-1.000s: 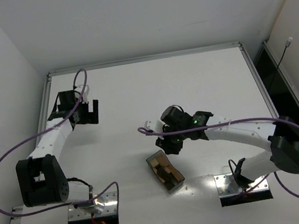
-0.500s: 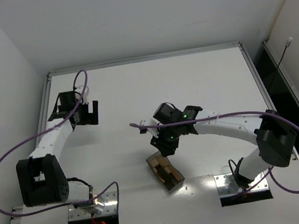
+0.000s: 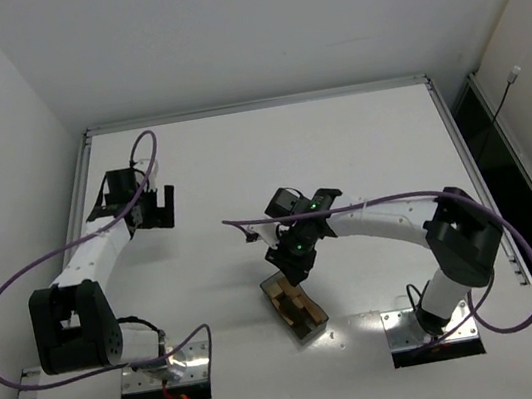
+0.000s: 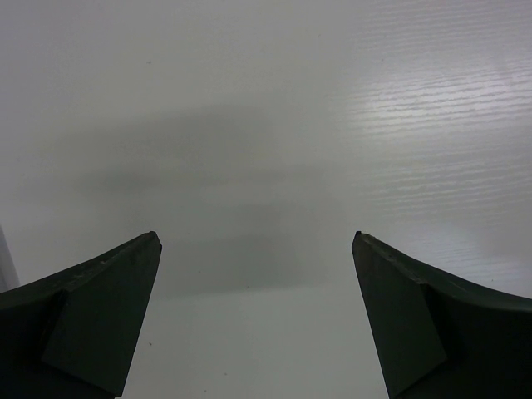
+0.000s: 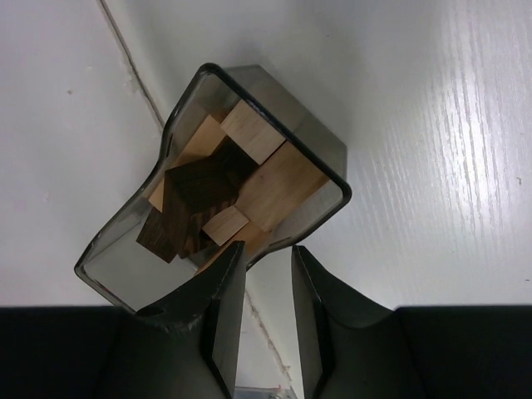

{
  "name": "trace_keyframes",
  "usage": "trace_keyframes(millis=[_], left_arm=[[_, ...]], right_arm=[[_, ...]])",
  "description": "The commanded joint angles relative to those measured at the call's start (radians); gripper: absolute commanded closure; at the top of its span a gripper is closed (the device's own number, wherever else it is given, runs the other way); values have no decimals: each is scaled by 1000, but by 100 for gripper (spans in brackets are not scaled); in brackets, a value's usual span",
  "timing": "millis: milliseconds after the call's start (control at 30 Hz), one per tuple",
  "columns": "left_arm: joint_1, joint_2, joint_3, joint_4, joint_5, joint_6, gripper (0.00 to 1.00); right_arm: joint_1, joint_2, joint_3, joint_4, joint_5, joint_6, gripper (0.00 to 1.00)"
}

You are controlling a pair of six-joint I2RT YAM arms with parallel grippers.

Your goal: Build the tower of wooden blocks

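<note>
Tan and dark brown blocks (image 5: 249, 129) are lying jumbled inside the smoky bin (image 5: 320, 166), just ahead of the right gripper (image 5: 264, 249), and we are seeing them through the bin's open top. We are reaching down over the bin's long right side with that gripper, its fingers (image 5: 218, 307) drawn close together with only a narrow gap between them. One finger is sitting inside the rim, right beside the nearest tan block. The other is sitting outside the wall, so the wall is running between the two. We are not able to tell whether the pads are pinching that wall or merely flanking it.

We are holding the left gripper (image 4: 256, 241) spread wide above the white table (image 4: 249, 100), with only bare surface showing between its fingers. From this gripper the bin is lying well apart, off to its right and nearer the arm bases.
</note>
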Motion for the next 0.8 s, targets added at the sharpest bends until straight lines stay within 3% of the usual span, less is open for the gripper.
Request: trace_keyframes(millis=[0,433,533,600,633,767], left_arm=[[-2,-23,-12,44,-10,1,1],[-2,4,-21,72,-29,1,1],[-2,14,-21,72,-29,1,1],[-2,24,-21,82,-29,1,1],[-2,24,-21,82,-29,1,1],[-2,47,-21,93,-29,-8,1]], right_arm=[[-6,32,59,-8,5,24,75],[-33,113,98,-37,45,51,72],[-33,126,98,-37,36,51,77],[-33,135,98,-37,36,51,87],[-43,135,98,-47,36,51,100],[-43,167,118,-57,18,31,100]])
